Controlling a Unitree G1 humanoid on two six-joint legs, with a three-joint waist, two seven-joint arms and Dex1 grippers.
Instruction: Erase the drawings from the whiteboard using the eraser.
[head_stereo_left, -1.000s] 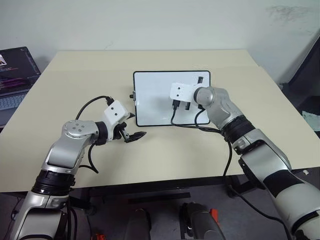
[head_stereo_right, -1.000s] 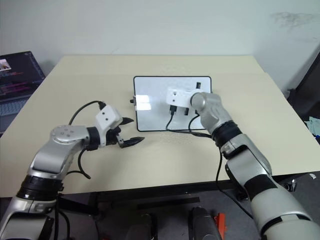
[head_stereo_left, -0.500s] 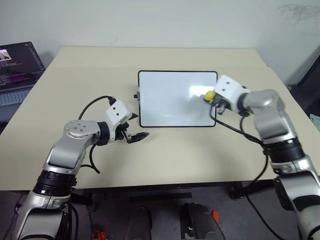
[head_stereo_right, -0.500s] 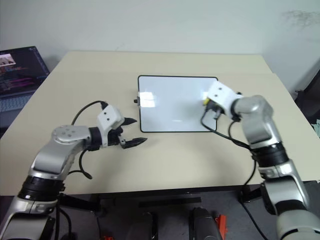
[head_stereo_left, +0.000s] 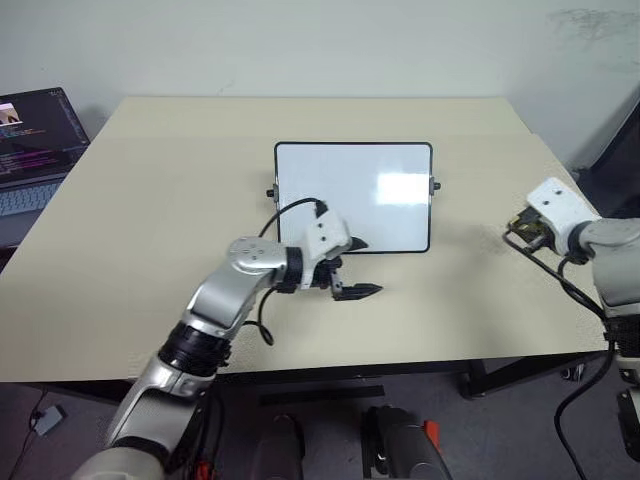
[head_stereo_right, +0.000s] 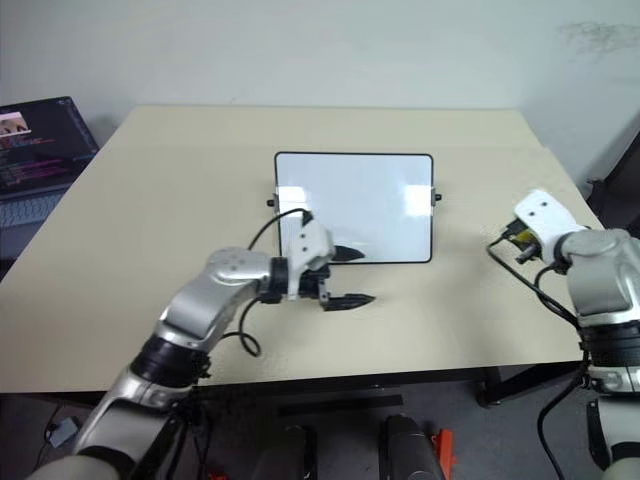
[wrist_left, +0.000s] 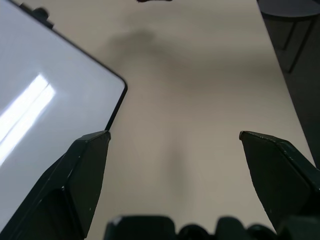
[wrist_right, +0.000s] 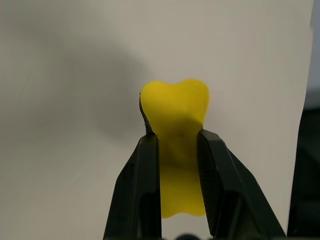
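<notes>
The right gripper (wrist_right: 175, 165) squeezes the eraser (wrist_right: 176, 120) at 3 o'clock from the clean whiteboard (head_stereo_left: 352, 195), probably to put it down, while the left gripper (head_stereo_left: 350, 268) moves right with jaws open at the board's 6 o'clock edge.

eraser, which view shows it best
The right wrist view: the eraser sits large and yellow, squeezed between the right gripper fingers. In the head views it is just a small yellow speck under that gripper.

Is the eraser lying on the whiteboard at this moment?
No, the yellow eraser is pinched in the right gripper, over bare table right of the whiteboard.
</notes>
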